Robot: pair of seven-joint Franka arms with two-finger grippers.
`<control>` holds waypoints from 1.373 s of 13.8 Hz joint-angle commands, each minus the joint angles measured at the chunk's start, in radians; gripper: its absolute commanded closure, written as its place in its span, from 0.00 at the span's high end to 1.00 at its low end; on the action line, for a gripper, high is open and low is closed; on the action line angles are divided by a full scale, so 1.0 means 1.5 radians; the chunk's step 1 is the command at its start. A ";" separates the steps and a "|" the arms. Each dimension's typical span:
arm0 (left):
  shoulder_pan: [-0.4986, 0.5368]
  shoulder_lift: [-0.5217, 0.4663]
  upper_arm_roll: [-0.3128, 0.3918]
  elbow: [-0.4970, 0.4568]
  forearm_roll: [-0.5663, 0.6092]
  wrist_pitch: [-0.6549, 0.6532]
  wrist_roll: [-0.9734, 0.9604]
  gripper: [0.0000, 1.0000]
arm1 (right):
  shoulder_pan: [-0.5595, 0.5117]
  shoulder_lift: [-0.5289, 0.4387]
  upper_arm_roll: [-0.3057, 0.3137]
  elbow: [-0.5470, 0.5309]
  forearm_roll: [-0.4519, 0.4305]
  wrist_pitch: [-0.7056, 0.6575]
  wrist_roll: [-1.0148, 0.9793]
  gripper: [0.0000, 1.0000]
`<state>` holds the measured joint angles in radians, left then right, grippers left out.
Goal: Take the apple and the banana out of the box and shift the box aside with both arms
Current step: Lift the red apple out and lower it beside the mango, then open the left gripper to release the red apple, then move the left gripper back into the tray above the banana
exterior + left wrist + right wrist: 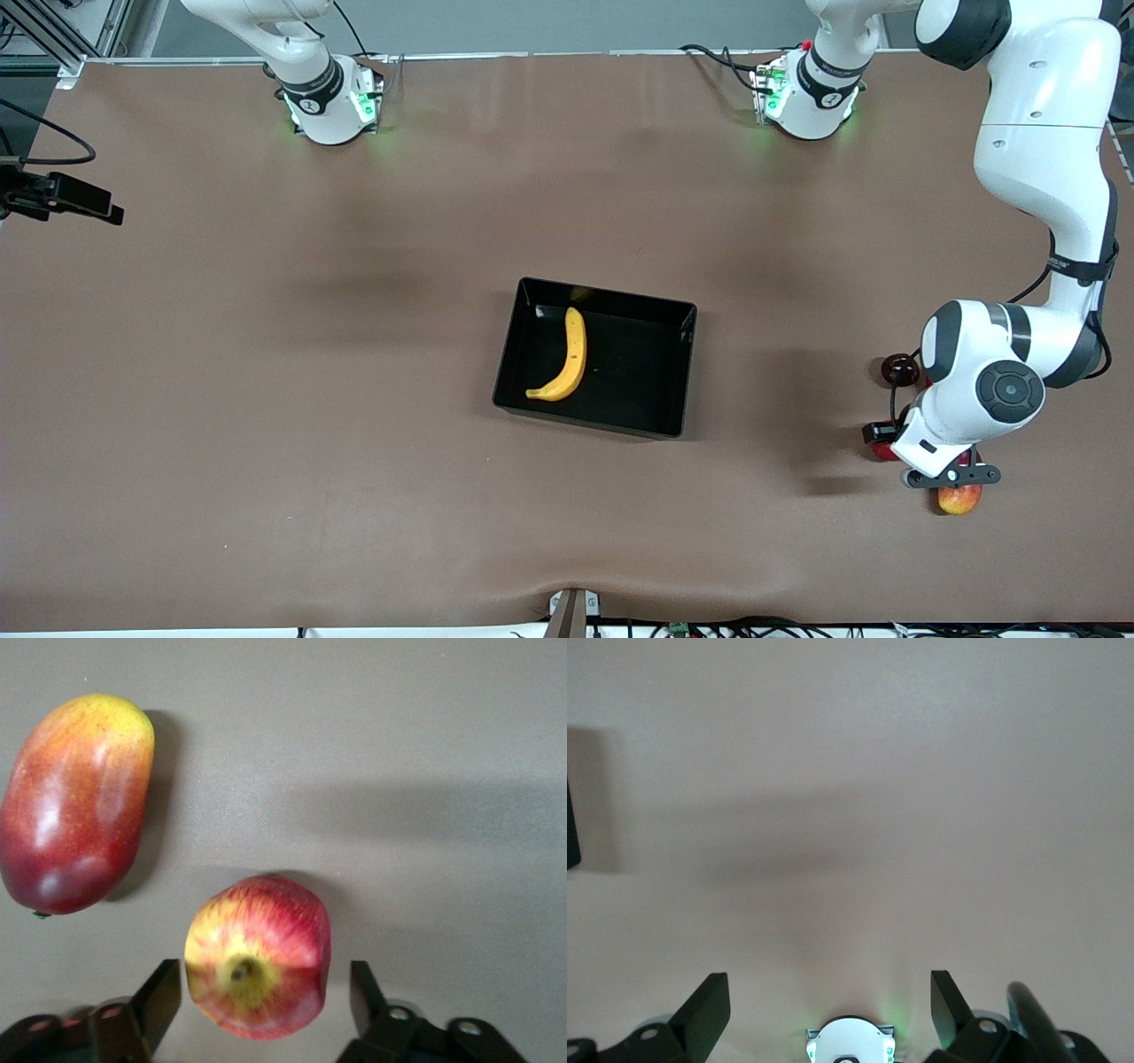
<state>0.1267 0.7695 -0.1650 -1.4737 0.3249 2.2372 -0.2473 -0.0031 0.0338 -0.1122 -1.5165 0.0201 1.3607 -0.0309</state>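
The red apple with yellow streaks (257,957) lies on the brown table at the left arm's end, near the front camera (960,501). My left gripper (266,1001) is open, with one finger on each side of the apple and a gap to each; in the front view it (951,478) is right over the apple. The yellow banana (567,359) lies in the black box (682,372) at the table's middle. My right gripper (831,1010) is open and empty, high over bare table near its own base; it shows at the left edge of the front view.
An oblong red-yellow mango (75,806) lies beside the apple, mostly hidden under the left arm in the front view (880,450). A small dark purple fruit (901,367) lies farther from the front camera.
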 commanded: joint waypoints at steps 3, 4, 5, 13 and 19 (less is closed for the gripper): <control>-0.001 -0.066 -0.014 0.002 0.005 -0.042 0.009 1.00 | -0.007 0.000 0.005 0.004 0.000 -0.005 -0.002 1.00; -0.002 -0.083 -0.042 0.003 0.002 -0.057 0.007 1.00 | -0.007 0.000 0.005 0.004 0.000 -0.005 -0.002 1.00; -0.001 -0.092 -0.072 0.003 -0.001 -0.065 0.000 1.00 | -0.007 0.000 0.006 0.004 0.000 -0.005 -0.002 1.00; -0.161 -0.075 -0.180 0.004 0.005 -0.080 -0.293 1.00 | -0.008 0.000 0.005 0.004 0.000 -0.006 -0.002 1.00; -0.263 -0.046 -0.176 0.009 0.005 -0.042 -0.379 1.00 | -0.008 0.000 0.006 0.004 0.000 -0.006 -0.004 1.00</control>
<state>-0.2422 0.6829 -0.4382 -1.4733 0.3238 2.1466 -0.7910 -0.0031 0.0338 -0.1124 -1.5166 0.0201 1.3600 -0.0309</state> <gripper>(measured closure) 0.000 0.000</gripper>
